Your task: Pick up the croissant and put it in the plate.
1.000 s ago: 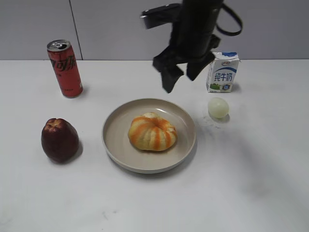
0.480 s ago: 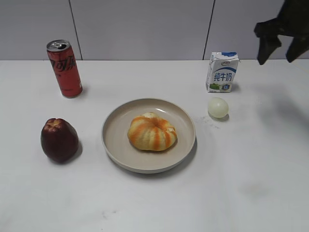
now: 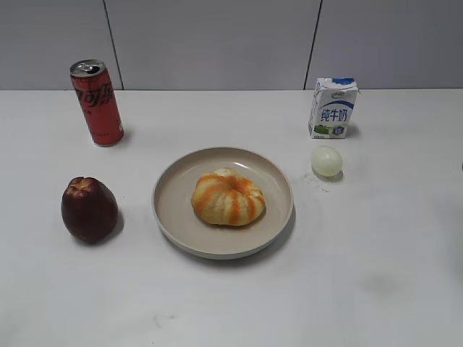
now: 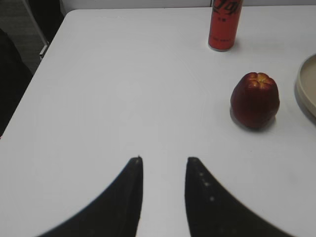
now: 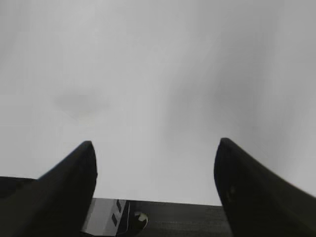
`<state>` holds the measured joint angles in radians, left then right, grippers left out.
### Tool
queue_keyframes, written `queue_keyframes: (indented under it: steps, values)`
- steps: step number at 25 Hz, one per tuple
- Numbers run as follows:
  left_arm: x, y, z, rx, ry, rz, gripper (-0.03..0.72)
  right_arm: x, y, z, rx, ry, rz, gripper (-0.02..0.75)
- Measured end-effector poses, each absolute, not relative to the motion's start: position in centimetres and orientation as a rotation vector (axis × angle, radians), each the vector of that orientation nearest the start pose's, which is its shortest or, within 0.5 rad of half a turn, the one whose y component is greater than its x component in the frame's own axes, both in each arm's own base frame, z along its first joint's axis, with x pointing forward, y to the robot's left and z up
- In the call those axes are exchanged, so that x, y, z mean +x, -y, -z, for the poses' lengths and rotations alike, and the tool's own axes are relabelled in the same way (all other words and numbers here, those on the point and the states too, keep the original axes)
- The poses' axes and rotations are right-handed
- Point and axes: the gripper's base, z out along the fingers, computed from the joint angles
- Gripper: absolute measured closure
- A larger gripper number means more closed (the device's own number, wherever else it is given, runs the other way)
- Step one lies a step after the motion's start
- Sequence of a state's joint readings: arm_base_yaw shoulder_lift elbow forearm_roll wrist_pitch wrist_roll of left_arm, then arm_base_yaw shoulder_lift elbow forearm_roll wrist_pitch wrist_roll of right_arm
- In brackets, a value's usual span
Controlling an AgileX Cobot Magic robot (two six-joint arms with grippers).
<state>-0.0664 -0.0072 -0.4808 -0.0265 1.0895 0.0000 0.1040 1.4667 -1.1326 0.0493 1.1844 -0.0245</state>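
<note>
The croissant (image 3: 228, 197) sits in the middle of the plate (image 3: 173, 217), and nothing holds it. A second ago the right arm hung above the plate's far rim; half a second ago it had swung up to the top right corner; now it is gone from the exterior view altogether. Croissant and plate lie just where they did. The right tool (image 5: 155, 160) hovers over bare white surface (image 3: 376, 275), its jaws spread wide with nothing between them. The left tool (image 4: 163, 168) rests off to the left, jaws parted by a narrow gap and empty, with the apple (image 4: 255, 99) and red can (image 4: 225, 23) ahead of it. The milk carton (image 3: 333, 108) and egg (image 3: 326, 160) stand right of the plate.
</note>
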Motion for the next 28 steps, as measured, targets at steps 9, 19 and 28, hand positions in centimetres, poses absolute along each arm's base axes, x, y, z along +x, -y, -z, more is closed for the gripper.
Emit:
queue_keyframes:
  steps: [9,19,28]
  values:
    - [-0.5,0.2,-27.0,0.071,-2.084,0.072,0.456,16.0,-2.1,-27.5,-0.155,-2.789,-0.087,0.183]
    - [-0.5,0.2,-27.0,0.071,-2.084,0.072,0.456,8.3,-1.3,-26.5,-0.144,-2.535,-0.097,0.185]
    - [-0.5,0.2,-27.0,0.071,-2.084,0.072,0.456,3.3,-0.7,-27.7,-0.138,-2.242,-0.105,0.185]
